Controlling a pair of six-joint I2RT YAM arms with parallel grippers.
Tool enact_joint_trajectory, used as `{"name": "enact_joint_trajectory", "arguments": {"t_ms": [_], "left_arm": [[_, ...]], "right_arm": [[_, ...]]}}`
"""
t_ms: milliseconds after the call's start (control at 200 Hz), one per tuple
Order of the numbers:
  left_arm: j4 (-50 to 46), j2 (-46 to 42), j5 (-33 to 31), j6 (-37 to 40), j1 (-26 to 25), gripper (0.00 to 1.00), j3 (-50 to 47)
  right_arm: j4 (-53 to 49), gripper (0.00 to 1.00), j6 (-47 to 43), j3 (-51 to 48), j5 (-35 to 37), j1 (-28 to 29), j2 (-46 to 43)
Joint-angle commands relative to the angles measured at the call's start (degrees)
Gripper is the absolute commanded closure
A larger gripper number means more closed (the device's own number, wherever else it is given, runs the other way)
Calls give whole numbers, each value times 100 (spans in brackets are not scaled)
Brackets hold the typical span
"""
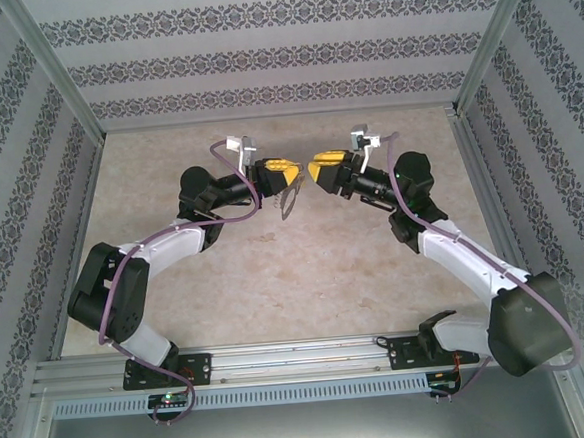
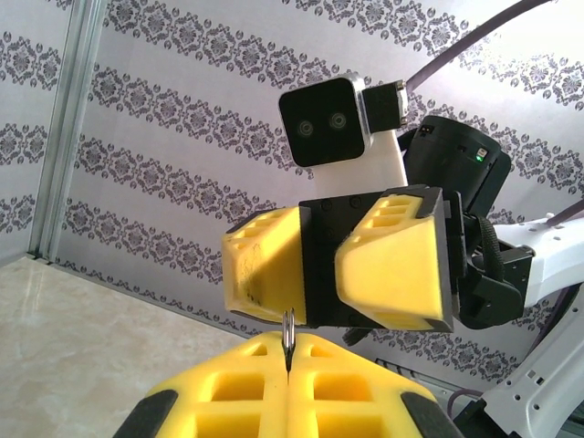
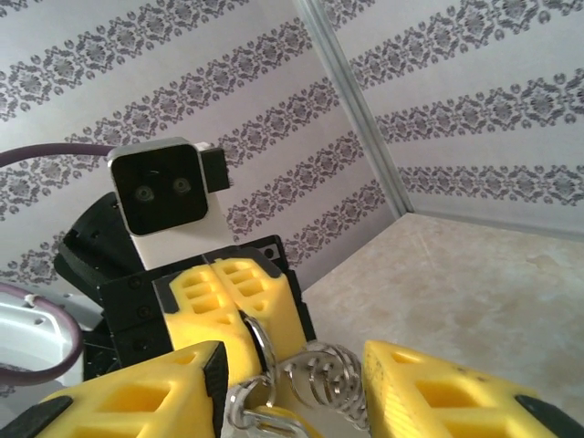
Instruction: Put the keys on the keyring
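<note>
I'm pinching the keyring (image 3: 258, 336) in the closed left gripper (image 2: 287, 360); its chain links (image 3: 315, 388) are dangling rightward, between the right gripper's (image 3: 294, 360) partly open, ungripping jaws.

Bright even light, soft shadows, slight foreground blur.

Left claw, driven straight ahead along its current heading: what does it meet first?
The right claw, open and facing it head-on. The left claw is shut on the keyring, whose edge pokes out ahead, so that likely touches first; depth is unclear.
</note>
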Motion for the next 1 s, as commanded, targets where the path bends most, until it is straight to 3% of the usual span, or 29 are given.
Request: {"name": "enact_joint_trajectory", "arguments": {"t_ms": [0, 215, 590, 799, 994], "left_arm": [[473, 25, 21, -109, -70, 100, 60], [478, 22, 13, -122, -80, 100, 46], [460, 26, 13, -115, -96, 100, 63], [443, 18, 30, -110, -114, 100, 60], [408, 22, 53, -100, -123, 100, 64]], "right_arm": [[388, 58, 111, 230, -240, 108, 116], [541, 69, 104, 293, -318, 164, 273], [613, 71, 139, 220, -452, 170, 410], [632, 85, 122, 222, -476, 169, 436], [657, 92, 140, 265, -623, 163, 482]]}}
